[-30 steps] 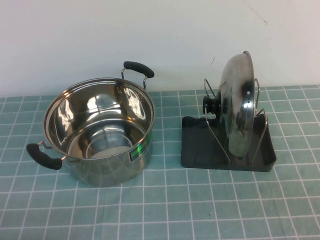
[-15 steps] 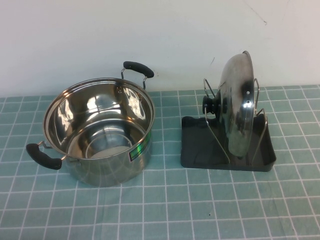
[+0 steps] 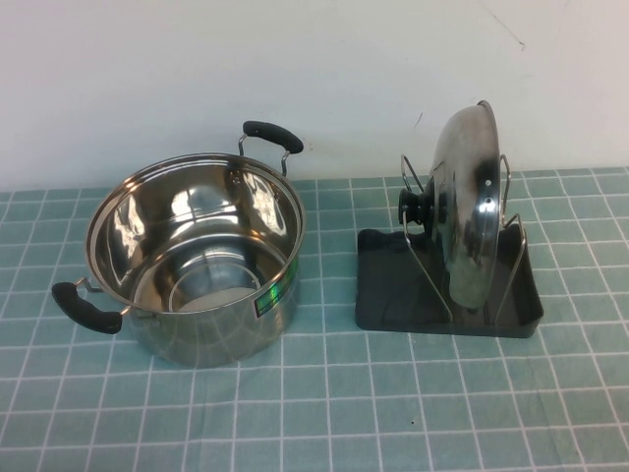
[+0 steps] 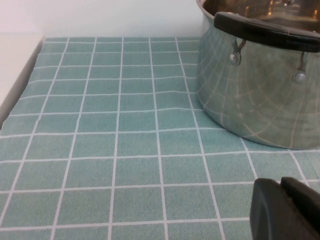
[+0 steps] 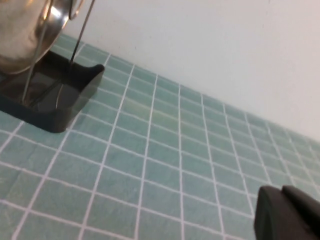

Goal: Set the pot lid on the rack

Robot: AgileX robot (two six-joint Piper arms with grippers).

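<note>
The shiny steel pot lid (image 3: 472,211) stands on edge between the wire loops of the dark grey rack (image 3: 393,295), its black knob (image 3: 415,206) facing left. The lid's rim (image 5: 25,30) and the rack's corner (image 5: 75,95) also show in the right wrist view. Neither arm shows in the high view. My left gripper (image 4: 281,186) is shut and empty, low over the cloth beside the pot. My right gripper (image 5: 281,192) is shut and empty, over the cloth well away from the rack.
The open steel pot (image 3: 192,256) with two black handles and a green sticker stands left of the rack; its side shows in the left wrist view (image 4: 260,95). A teal checked cloth (image 3: 314,413) covers the table. A white wall stands behind.
</note>
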